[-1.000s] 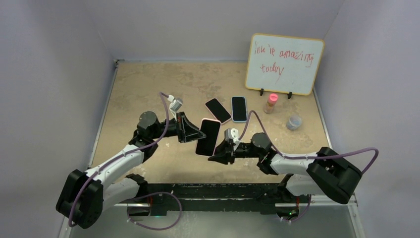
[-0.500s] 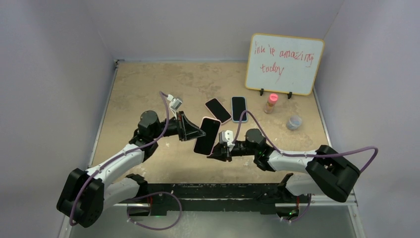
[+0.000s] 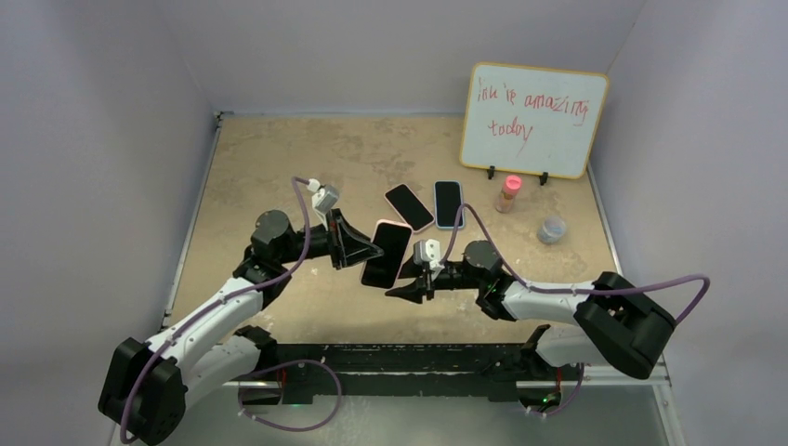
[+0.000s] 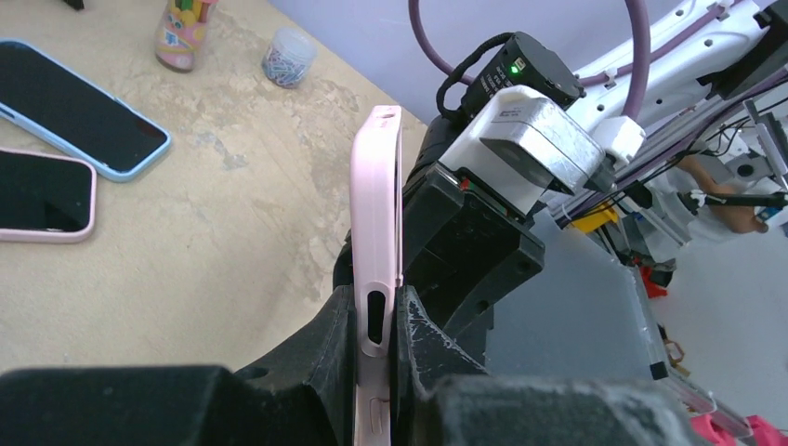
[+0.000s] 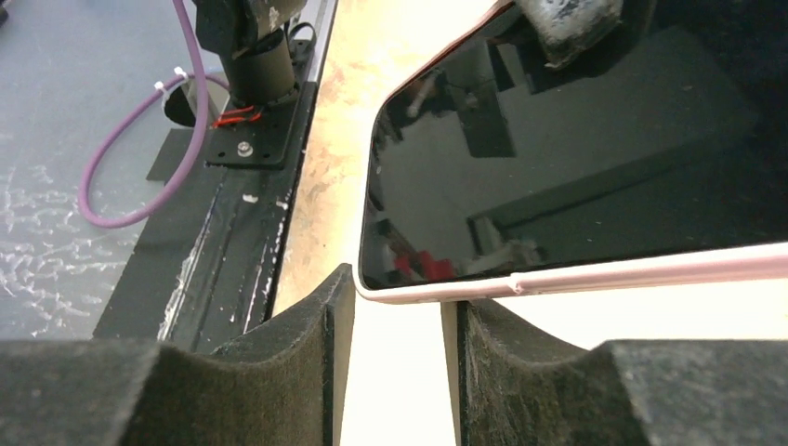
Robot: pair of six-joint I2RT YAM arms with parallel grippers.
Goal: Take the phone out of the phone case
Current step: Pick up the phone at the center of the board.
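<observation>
A phone with a dark screen (image 5: 558,177) sits in a pink case (image 3: 386,253) and is held on edge above the table. My left gripper (image 3: 368,253) is shut on the phone's front and back; in the left wrist view the fingers (image 4: 339,344) clamp the pink case (image 4: 376,204) edge-on. My right gripper (image 3: 403,288) is open at the phone's lower corner. In the right wrist view its fingers (image 5: 321,325) straddle the rounded corner of the case (image 5: 595,276), with a gap on each side.
Two more phones lie flat behind, one in a pink case (image 3: 409,206) and one in a blue case (image 3: 449,203). A whiteboard (image 3: 533,119) stands at the back right, with a pink-capped bottle (image 3: 508,193) and a small jar (image 3: 552,229) near it.
My right gripper has moved slightly left, still at the phone's lower corner. My left gripper and the phone have shifted slightly left.
</observation>
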